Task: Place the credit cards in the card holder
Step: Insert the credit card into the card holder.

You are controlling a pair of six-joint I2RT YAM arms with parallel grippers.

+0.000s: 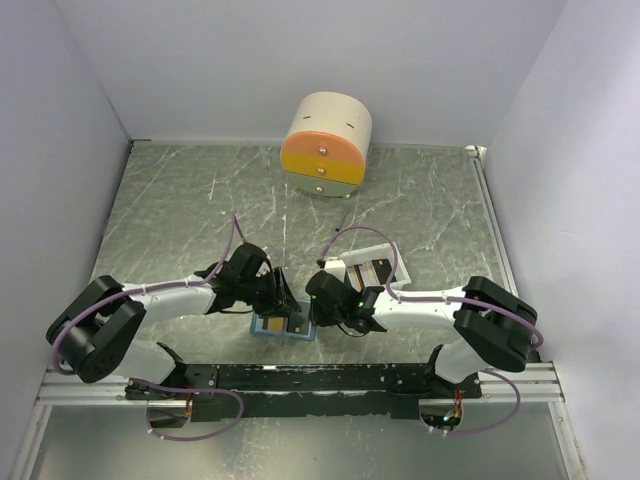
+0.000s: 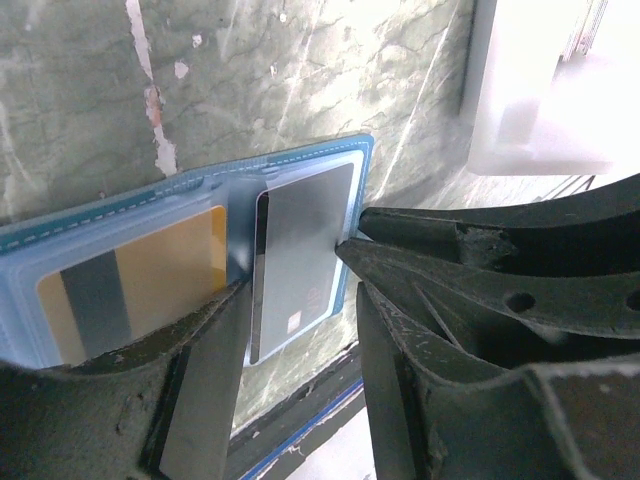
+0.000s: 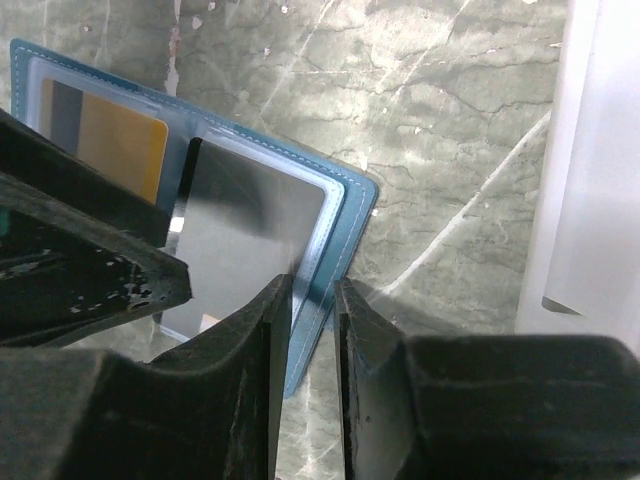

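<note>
Right tool (image 3: 313,330) pinches narrowly on the open card holder (image 3: 350,215) at its right edge; left tool (image 2: 300,295) straddles the dark card (image 2: 300,220) (grip: cannot tell). Holder lies flat on the surface (image 1: 200,200) between them, long axis left-to-right; dark card and orange card (image 2: 170,270) sit crosswise in its pockets

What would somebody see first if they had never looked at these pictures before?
The left arm and the right arm meet nose to nose over a light-blue card holder lying open at the near middle of the table. An orange card shows in one of its pockets, with a dark card right beside it. At the far edge sits a round cream drawer box with orange and yellow fronts.
</note>
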